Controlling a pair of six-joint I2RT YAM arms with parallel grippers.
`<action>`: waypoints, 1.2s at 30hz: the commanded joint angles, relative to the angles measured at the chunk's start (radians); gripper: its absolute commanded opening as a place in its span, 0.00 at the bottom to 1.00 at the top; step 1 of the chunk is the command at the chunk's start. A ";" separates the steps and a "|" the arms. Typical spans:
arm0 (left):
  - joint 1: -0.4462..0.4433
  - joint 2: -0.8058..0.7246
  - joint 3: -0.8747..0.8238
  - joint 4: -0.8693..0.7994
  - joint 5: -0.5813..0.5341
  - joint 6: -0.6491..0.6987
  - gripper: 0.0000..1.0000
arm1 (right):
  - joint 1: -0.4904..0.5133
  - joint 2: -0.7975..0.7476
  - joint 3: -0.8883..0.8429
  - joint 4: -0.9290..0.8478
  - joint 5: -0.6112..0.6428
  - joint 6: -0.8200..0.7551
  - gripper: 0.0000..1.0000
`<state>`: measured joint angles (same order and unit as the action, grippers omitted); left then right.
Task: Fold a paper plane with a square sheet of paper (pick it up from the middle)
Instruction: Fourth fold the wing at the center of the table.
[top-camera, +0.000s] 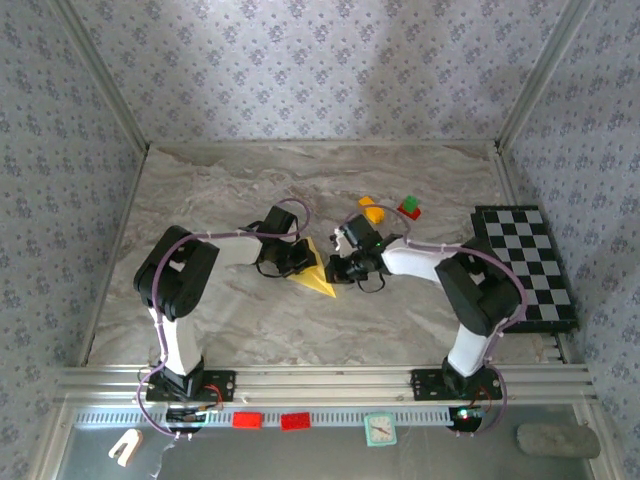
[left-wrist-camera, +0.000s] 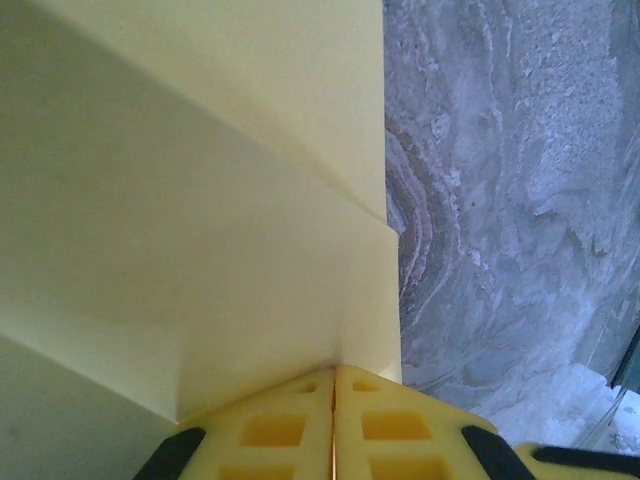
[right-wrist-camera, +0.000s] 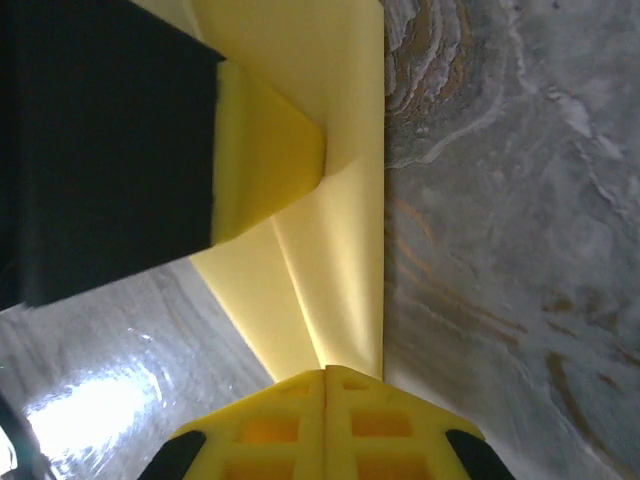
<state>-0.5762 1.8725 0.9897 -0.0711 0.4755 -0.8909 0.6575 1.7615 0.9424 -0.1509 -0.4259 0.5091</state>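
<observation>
At mid-table, left fingers (left-wrist-camera: 275, 432) and right fingers (right-wrist-camera: 268, 432) pinch the paper plane (top-camera: 316, 276).

Near tabletop (top-camera: 300, 335) free; orange block (top-camera: 372, 212), green block (top-camera: 409, 206) behind R end effector (top-camera: 338, 270); checkerboard (top-camera: 525, 265) far R.

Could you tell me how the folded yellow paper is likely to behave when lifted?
The yellow paper looks thin, so probably light and floppy away from its creases. Its layered folds likely stiffen it. With left gripper and right gripper pinching it, pulling apart could tear it.
</observation>
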 joint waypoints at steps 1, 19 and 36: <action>-0.007 0.048 -0.023 -0.063 -0.030 0.004 0.08 | 0.012 0.050 0.029 0.015 0.031 0.015 0.03; 0.062 0.039 0.056 -0.127 -0.029 0.213 0.14 | 0.005 0.087 -0.027 -0.126 0.118 -0.060 0.03; 0.246 0.146 0.163 -0.211 -0.069 0.356 0.13 | 0.005 0.116 -0.011 -0.175 0.157 -0.081 0.03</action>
<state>-0.4004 1.9591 1.1362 -0.2443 0.5621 -0.5915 0.6674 1.8168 0.9714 -0.1455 -0.3603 0.4507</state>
